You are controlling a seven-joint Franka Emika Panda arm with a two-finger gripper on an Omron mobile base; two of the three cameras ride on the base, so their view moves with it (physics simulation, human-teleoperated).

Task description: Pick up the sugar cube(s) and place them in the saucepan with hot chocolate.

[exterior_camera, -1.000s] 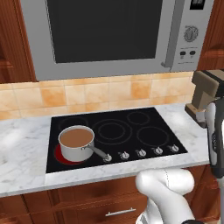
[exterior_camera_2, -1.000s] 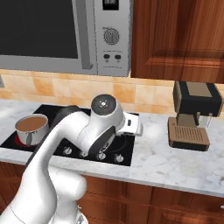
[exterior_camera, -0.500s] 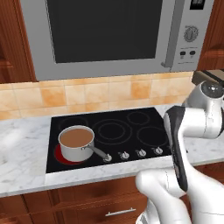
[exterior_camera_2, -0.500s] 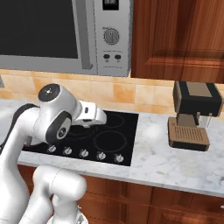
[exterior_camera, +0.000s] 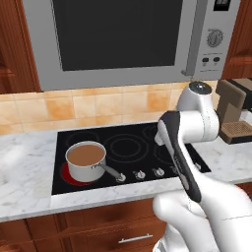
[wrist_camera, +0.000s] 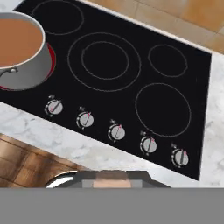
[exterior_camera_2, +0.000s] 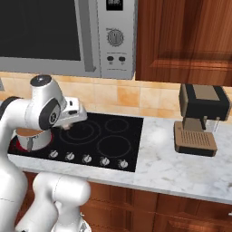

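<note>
The saucepan with hot chocolate [exterior_camera: 86, 160] stands on the front left burner, which glows red; its handle points toward the knobs. In the hand view the saucepan [wrist_camera: 21, 49] sits at the upper left, brown liquid showing. My gripper [wrist_camera: 111, 177] hovers above the cooktop's front edge, right of the pan, with a small tan sugar cube [wrist_camera: 111, 178] pinched between its dark fingers. From the right base view the gripper [exterior_camera_2: 68, 125] hangs under the white hand, just right of the saucepan [exterior_camera_2: 31, 136], which my arm partly hides.
The black cooktop [wrist_camera: 131, 83] has several burner rings and a row of knobs [wrist_camera: 116, 131] along its front. A coffee machine [exterior_camera_2: 200, 119] stands on the marble counter to the right. The microwave [exterior_camera: 128, 39] hangs above the stove.
My arm has swung from the right side of the counter leftward over the cooktop, bringing the hand close to the saucepan. The pan has not moved.
</note>
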